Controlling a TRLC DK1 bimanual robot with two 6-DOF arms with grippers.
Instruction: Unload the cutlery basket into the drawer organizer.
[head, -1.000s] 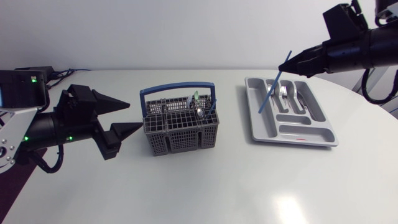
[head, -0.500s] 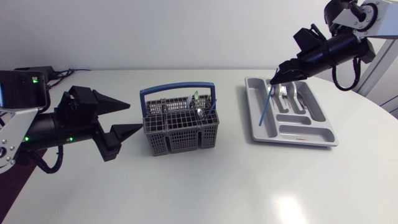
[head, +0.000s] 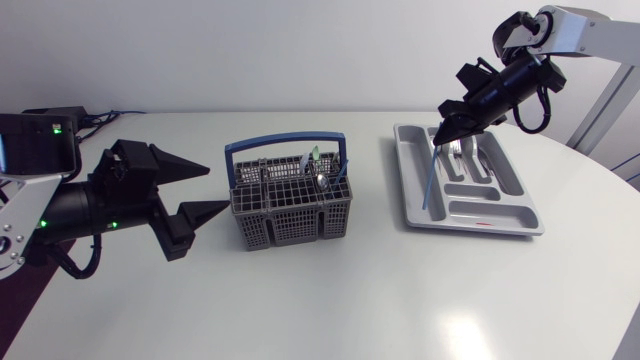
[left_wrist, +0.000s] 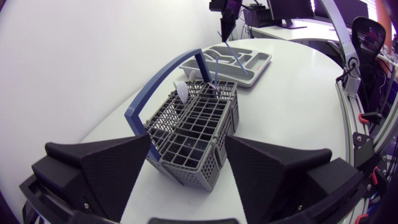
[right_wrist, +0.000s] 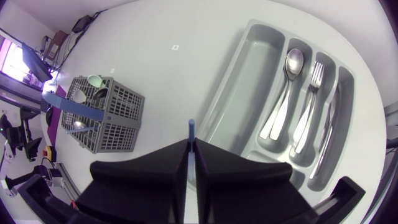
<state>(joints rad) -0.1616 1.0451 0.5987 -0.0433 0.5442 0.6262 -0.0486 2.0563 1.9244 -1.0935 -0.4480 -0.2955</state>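
Blue and pencil-thin, the stick (head: 429, 170) hangs nearly upright from the right gripper (head: 447, 125), whose fingers are clenched on its upper end. In the right wrist view it runs straight out between the closed fingers (right_wrist: 149, 163). Its lower end is down at the drawer organizer's (head: 470, 226) long compartment on the 9 o'clock side; whether it touches the floor there I cannot tell. The organizer is pale grey plastic, with a spoon (right_wrist: 283, 93), a fork (right_wrist: 309, 102) and a knife (right_wrist: 326, 134) lying in separate narrow compartments.

At 9 o'clock from the organizer, well apart, stands the cutlery basket (head: 293, 205), dark grey mesh with a blue arched handle. A spoon bowl and a few green and blue handles show above its rim. The left gripper (head: 205, 190) hovers at 9 o'clock of the basket, fingers spread wide and holding nothing.

Everything rests on a smooth white table (head: 300, 300) with a slight sheen.
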